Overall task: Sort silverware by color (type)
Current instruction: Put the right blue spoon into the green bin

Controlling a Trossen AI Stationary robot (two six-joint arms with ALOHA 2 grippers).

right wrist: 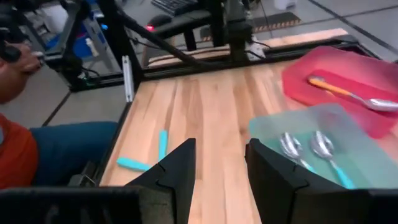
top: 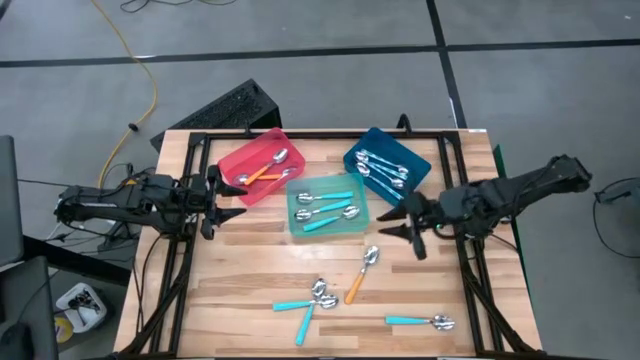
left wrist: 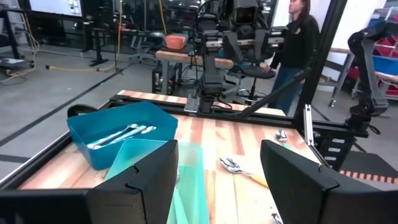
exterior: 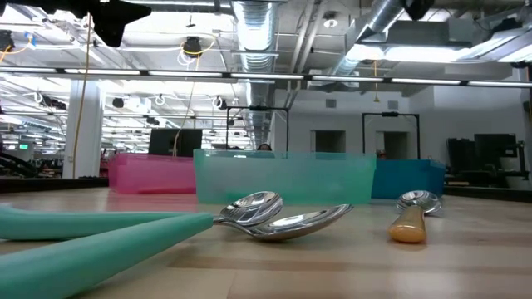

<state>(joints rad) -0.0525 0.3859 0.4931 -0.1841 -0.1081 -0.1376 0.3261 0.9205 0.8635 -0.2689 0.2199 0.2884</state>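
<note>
Three trays stand at the table's far middle. The red tray (top: 232,160) holds orange-handled spoons (top: 266,170), the teal tray (top: 300,226) teal-handled spoons (top: 328,208), the blue tray (top: 372,136) pale-handled spoons (top: 385,172). Loose on the near half of the table lie an orange-handled spoon (top: 361,275) and teal-handled spoons (top: 305,305) (top: 420,321). My left gripper (top: 235,200) hovers open at the left, beside the red tray. My right gripper (top: 390,222) hovers open just right of the teal tray, its fingers (right wrist: 180,168) with nothing between them.
The low view shows two teal handles (exterior: 100,241) and the orange-handled spoon (exterior: 411,223) close to the near edge. A black frame (top: 200,140) borders the tabletop. A person (left wrist: 298,37) stands beyond the right side, and another person's leg (right wrist: 56,146) is at the near side.
</note>
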